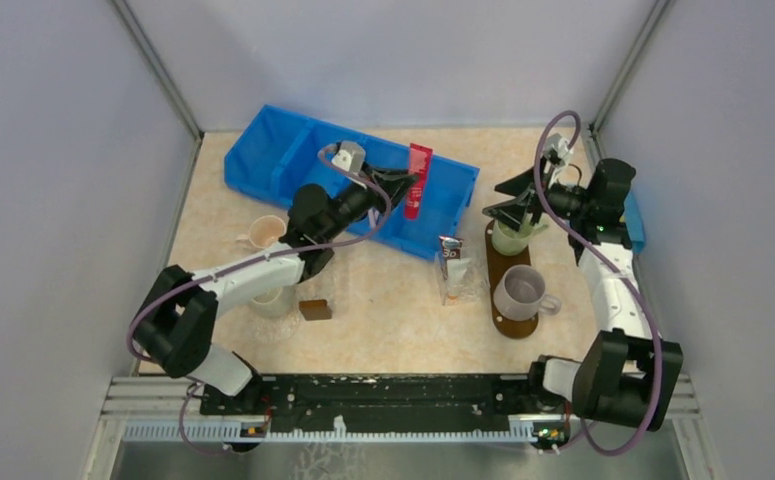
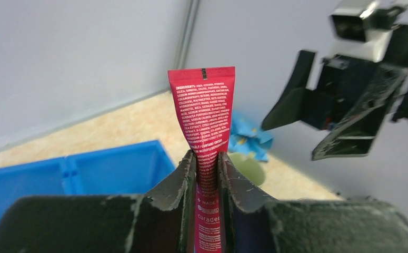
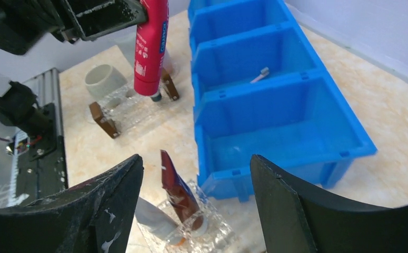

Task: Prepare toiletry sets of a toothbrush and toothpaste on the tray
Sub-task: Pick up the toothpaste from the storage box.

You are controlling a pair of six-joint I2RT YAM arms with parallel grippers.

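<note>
Overhead, the left gripper (image 1: 403,186) reaches across the blue bin (image 1: 263,160) and pinches a red toothpaste tube (image 1: 418,180) over the bin's right end. Off to the tube's right, the right gripper (image 1: 508,207) hangs with its jaws spread above a green mug (image 1: 511,238) at the far end of the tray (image 1: 511,326). A grey mug (image 1: 519,290) sits on the tray nearer the arm bases. Only the left wrist camera shows the grip closely: both fingers (image 2: 183,179) press flat on the tube's printed body, and its crimped end shows past the fingertips. The other gripper is up to the right, well apart. The right wrist camera adds that the tube hangs cap-down from the left gripper. Its own fingers (image 3: 112,200) stand wide apart, gripping nothing. Past them a dark tube (image 3: 176,188) leans in a clear holder (image 3: 201,232), and a small pale stick (image 3: 261,75) lies in the bin's middle compartment.
</note>
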